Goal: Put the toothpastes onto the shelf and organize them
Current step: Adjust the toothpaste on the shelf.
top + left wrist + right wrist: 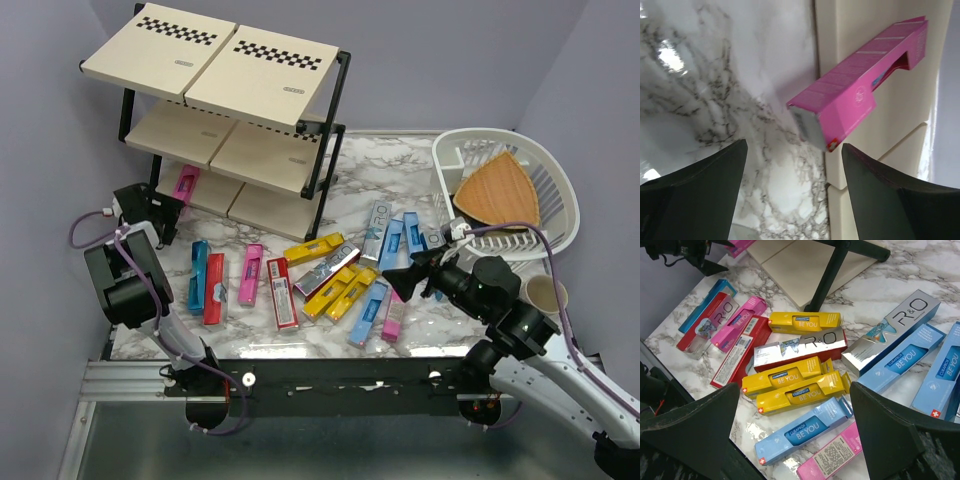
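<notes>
**One pink box on the bottom board, the rest loose on the bench**

We see the shelf (255, 70) at the bench's (390, 170) back left corner. A pink box (186, 183) lies flat on the left end of its bottom board. In the left wrist view, the grey end of this box (860, 95) juts past the board's (840, 30) edge, out over the marble.

The left gripper (168, 218) sits low at that end of the box. Its fingers (700, 190) are spread apart and hold nothing. The box end is just beyond the tips, and we see no touch.

The other boxes (330, 285) lie scattered flat along the bench's front half, between the two arms. They are blue, red, pink, yellow and silver, and several touch or overlap.

The right gripper (408, 270) hangs over the right side of that scatter. Its fingers are wide apart and empty, with yellow and light blue boxes (800, 390) showing below the gap.

At the back right corner, a white basket (560, 180) holds a wooden wedge (498, 190). A cup (545, 292) stands near the right edge.
</notes>
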You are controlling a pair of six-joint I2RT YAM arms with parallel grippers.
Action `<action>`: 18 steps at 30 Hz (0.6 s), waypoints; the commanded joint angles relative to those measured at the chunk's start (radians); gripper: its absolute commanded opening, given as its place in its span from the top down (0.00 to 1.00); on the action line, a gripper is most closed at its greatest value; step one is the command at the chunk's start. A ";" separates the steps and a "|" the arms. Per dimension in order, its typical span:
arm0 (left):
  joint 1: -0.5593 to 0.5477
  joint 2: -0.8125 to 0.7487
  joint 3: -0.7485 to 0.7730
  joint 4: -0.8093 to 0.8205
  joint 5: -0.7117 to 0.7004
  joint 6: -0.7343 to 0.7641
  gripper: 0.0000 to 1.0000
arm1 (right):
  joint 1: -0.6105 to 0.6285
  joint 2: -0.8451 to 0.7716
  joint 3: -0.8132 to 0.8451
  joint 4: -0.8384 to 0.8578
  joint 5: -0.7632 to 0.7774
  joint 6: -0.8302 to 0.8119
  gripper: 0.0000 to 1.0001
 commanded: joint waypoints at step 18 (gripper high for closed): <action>-0.013 0.182 0.301 0.032 0.036 -0.067 0.24 | 0.005 0.069 0.002 0.006 0.050 0.000 0.00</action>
